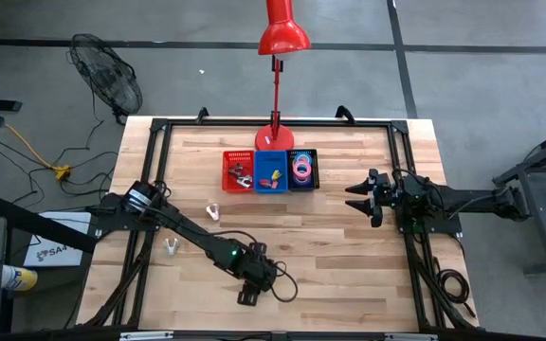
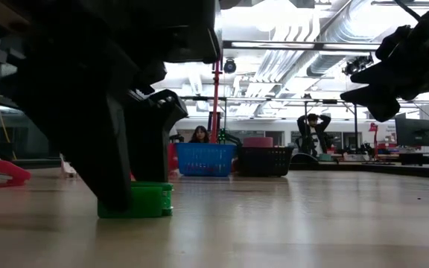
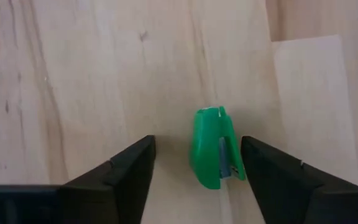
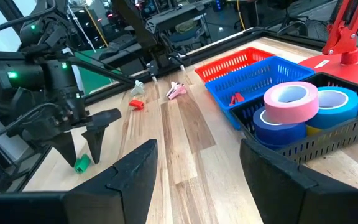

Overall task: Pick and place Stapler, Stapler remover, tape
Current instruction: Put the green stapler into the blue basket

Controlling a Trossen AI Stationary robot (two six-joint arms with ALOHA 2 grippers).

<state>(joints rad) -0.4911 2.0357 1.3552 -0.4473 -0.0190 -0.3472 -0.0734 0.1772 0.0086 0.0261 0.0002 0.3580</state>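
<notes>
A small green plastic piece with grey metal inside (image 3: 211, 149), a stapler or a stapler remover, lies flat on the table near its front edge. My left gripper (image 1: 245, 297) is low over it, open, one finger on each side of it (image 4: 81, 163). Rolls of tape, pink (image 4: 291, 96) and blue (image 4: 337, 101), sit in the black bin (image 1: 302, 170). My right gripper (image 1: 354, 197) hangs open above the table's right side, holding nothing. My left gripper stands astride the green piece, coming from above at a steep slant. One finger (image 3: 260, 168) is very close to the piece's side (image 3: 241, 171); I cannot tell whether it touches. The other finger is apart from it. The piece rests on the table.
A red bin (image 1: 238, 170), a blue bin (image 1: 271, 171) and the black bin stand in a row at the far middle, in front of a red lamp's base (image 1: 275, 140). Small pale pieces (image 1: 213, 210) (image 1: 171, 246) lie on the left part of the table.
</notes>
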